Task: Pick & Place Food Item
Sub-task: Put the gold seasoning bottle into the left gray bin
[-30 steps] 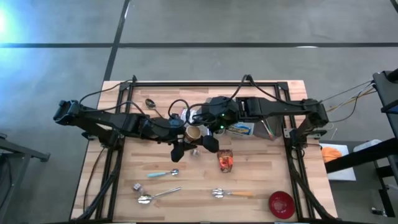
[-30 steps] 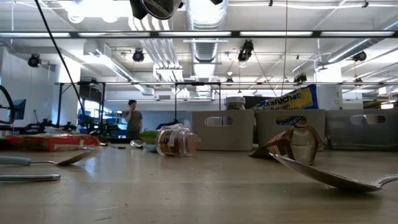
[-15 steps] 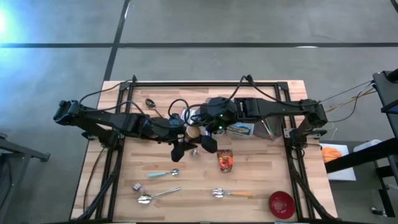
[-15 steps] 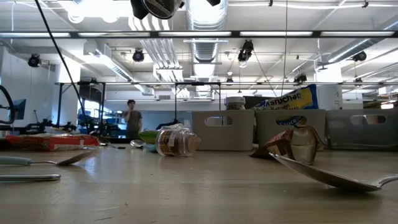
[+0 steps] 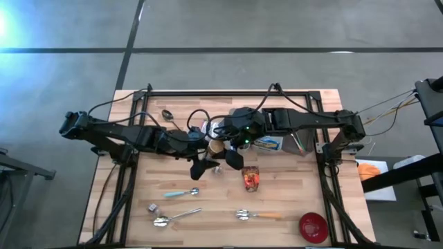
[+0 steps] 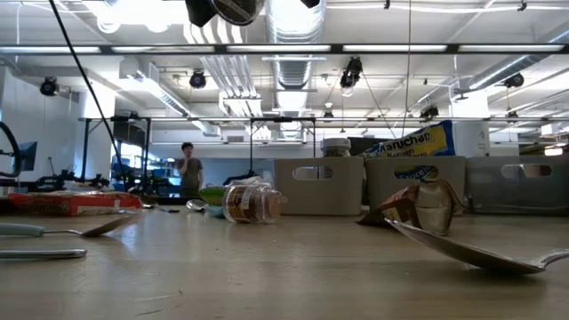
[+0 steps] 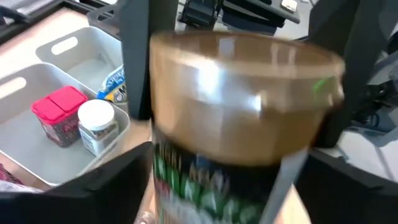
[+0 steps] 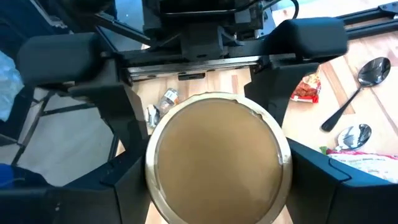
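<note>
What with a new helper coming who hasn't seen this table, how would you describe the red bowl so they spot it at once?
Looking straight down on the wooden table, go to the corner on the right arm's side, at the lower right of the high view. The red bowl sits there, just past a spoon. It is the only round, solid red thing among slim silvery spoons.

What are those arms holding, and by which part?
A cup, in the right end effector, by its sides near the lid; whether the left end effector grips is unclear.
</note>
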Motion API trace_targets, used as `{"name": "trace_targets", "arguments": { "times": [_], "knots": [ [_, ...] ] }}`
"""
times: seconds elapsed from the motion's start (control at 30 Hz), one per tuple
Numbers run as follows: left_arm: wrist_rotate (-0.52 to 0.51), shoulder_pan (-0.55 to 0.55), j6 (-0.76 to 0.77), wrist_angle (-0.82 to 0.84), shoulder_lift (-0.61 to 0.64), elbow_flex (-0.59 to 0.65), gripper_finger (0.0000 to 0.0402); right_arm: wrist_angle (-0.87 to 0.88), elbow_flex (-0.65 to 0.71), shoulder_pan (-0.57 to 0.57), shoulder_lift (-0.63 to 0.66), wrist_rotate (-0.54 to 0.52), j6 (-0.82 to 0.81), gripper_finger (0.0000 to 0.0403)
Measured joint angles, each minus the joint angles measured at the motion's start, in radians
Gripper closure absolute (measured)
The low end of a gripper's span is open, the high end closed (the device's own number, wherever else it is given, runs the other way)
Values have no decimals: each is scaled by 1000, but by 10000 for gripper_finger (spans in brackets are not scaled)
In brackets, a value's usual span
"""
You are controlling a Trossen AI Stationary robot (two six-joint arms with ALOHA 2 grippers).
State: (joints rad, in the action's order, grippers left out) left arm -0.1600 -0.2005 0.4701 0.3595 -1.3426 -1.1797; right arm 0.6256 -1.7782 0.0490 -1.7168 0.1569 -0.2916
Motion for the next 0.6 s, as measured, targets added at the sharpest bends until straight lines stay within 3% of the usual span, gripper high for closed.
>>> {"name": "trace_targets", "arguments": {
  "times": [0.07,0.3,0.6],
  "knots": [
    [3,0,26,3,5,0,17,15,0,-4,13,0,0,133],
    [-8,3,56,27,59,0,74,72,0,-24,67,-62,6,133],
    [-48,10,191,145,132,1,116,164,0,-119,122,-244,31,133]
  ]
}}
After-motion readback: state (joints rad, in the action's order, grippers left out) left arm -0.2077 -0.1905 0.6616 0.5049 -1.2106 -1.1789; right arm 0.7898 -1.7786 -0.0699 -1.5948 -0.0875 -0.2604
